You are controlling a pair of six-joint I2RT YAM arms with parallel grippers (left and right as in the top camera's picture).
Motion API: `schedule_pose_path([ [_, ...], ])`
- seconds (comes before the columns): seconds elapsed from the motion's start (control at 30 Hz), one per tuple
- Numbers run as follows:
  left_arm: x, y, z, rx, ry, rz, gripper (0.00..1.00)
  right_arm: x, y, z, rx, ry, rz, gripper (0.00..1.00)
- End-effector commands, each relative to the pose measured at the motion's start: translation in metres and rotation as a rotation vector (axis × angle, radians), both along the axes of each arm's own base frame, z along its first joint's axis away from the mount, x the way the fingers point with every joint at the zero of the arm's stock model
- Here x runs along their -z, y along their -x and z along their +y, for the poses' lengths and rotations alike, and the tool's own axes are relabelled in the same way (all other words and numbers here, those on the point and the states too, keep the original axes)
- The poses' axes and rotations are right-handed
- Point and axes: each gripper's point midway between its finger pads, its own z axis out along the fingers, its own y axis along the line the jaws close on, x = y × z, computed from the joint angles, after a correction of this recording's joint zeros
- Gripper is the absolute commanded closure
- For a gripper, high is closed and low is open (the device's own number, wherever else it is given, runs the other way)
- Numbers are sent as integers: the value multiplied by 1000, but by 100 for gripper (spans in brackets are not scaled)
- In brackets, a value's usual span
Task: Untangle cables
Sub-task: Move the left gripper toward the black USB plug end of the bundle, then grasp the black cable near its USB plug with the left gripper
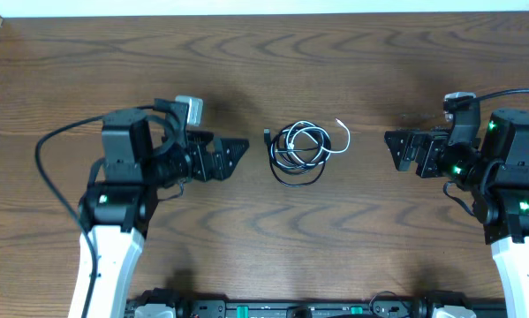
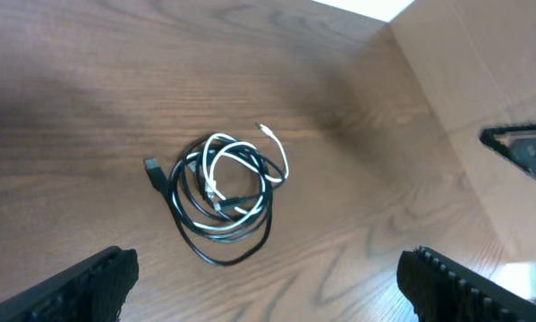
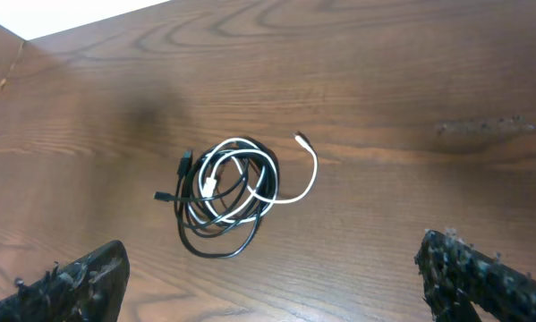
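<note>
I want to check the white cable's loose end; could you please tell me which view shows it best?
Right wrist view: the white cable curls clear of the black cables, tip visible. Left wrist shows it smaller; overhead, only a tiny hook.

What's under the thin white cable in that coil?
The thin white cable winds through the thin black cable coil; its free tail lies on brown wooden table. Which is underneath at each crossing is too fine to tell.
</note>
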Motion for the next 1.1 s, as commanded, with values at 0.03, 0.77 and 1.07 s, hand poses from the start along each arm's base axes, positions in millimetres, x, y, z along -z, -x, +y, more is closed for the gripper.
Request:
schedule_pose_path([
  [0.03,18,-29,8,-138,53,135,6,-4,-3,-6,65,-16,18,4],
  [0.77,172,-53,-66,-406,148,769,44,17,13,-16,124,23,134,2],
  [1.07,203,-37,-73,-478,90,879,48,22,17,-16,124,23,160,3],
])
